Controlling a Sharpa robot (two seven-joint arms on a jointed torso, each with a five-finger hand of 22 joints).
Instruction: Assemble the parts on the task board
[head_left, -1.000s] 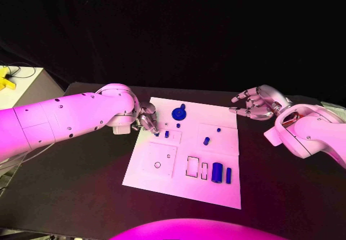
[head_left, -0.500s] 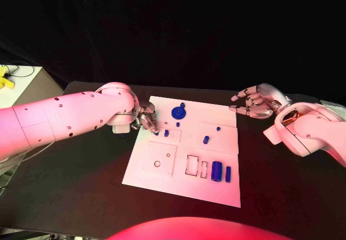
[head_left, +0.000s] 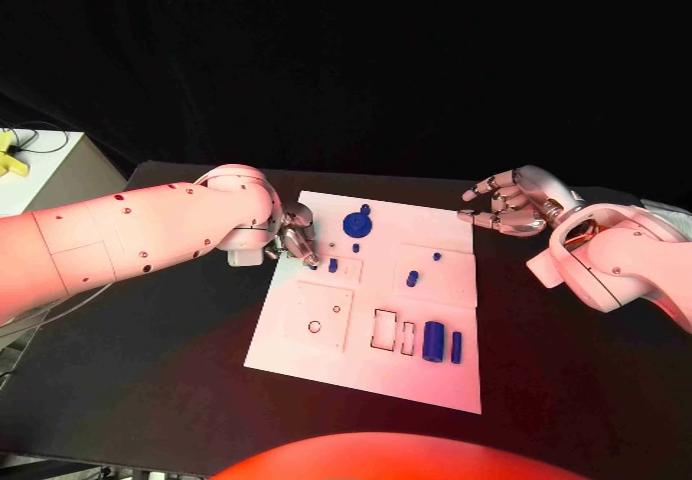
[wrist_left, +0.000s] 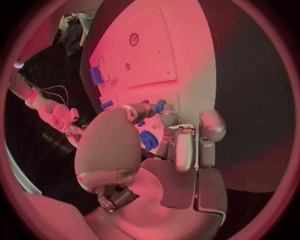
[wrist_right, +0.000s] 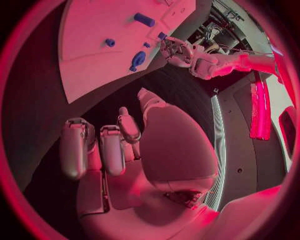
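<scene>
The white task board (head_left: 433, 385) lies in the middle of the black table. On it are a round blue part (head_left: 358, 226), short blue pegs (head_left: 332, 266) (head_left: 413, 280), and a thick blue cylinder (head_left: 434, 343) beside a thin one (head_left: 457, 346). My left hand (head_left: 296, 236) hovers at the board's far left edge, its fingertips (wrist_left: 167, 118) pinching a small blue part (wrist_left: 160, 106). My right hand (head_left: 508, 208) hangs over the table past the board's far right corner, fingers loosely curled around nothing; the right wrist view shows its palm (wrist_right: 125, 165).
A pale cabinet (head_left: 65, 165) with a yellow item (head_left: 12, 160) stands off the table's far left. The board's near left holds a large round hole (head_left: 315, 327) and a small one (head_left: 385, 332). Bare black table surrounds the board.
</scene>
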